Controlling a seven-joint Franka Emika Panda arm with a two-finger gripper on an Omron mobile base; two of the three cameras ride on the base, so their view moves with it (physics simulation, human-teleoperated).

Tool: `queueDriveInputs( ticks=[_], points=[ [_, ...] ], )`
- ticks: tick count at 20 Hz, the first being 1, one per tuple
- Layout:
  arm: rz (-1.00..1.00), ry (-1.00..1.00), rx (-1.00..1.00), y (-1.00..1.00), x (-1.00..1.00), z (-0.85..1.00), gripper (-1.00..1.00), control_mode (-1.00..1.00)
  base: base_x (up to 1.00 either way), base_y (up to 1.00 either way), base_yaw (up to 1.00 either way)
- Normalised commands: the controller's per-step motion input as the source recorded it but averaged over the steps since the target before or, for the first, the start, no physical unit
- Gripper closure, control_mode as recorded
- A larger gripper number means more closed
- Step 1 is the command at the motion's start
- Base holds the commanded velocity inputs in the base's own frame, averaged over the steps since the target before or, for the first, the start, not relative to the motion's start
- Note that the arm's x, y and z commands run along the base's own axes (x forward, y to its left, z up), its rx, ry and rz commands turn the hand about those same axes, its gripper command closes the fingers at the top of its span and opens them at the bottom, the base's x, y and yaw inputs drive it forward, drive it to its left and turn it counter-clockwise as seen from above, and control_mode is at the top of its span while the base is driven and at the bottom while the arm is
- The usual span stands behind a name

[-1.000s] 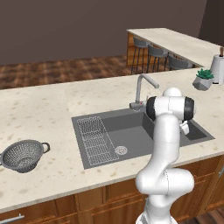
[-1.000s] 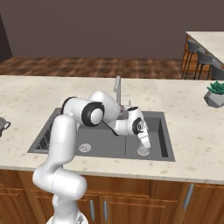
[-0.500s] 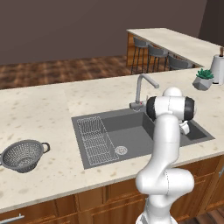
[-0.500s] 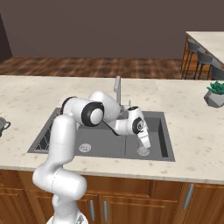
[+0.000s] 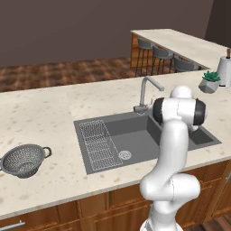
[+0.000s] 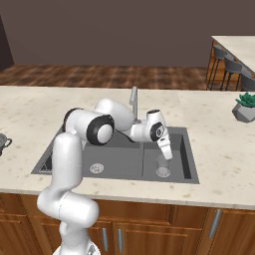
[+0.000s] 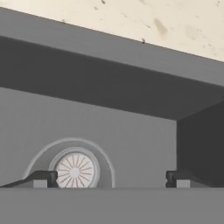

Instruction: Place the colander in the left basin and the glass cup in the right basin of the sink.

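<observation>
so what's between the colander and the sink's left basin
In the left base view, only bare speckled counter lies between the colander and the left basin; nothing stands on that stretch.

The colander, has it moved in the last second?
No. The colander sits in the same spot on the counter, left of the sink, just as it did a second ago.

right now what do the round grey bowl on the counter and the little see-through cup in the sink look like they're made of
The round grey mesh colander looks like metal: a fine perforated wall, dull grey sheen, thin loop handles. It could be steel, though the render leaves that open. The small clear tumbler in the narrower right basin looks like glass: the dark floor shows through it, and its rim reads pale and smooth.
</observation>
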Motion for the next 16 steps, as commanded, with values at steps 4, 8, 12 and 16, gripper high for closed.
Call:
queueDriveInputs(
  ticks=[4,8,12,16],
  points=[
    [0.02,0.0,0.05,0.0,-0.28,0.54,-1.0,-1.0,0.0,0.0,0.0],
    [0.05,-0.08,0.08,0.0,-0.4,0.32,-1.0,-1.0,0.0,0.0,0.0],
    [0.07,-0.04,0.08,0.15,-0.5,0.29,-1.0,-1.0,0.0,0.0,0.0],
    [0.14,0.03,0.05,0.59,-0.5,0.46,-1.0,-1.0,0.0,0.0,0.0]
  ],
)
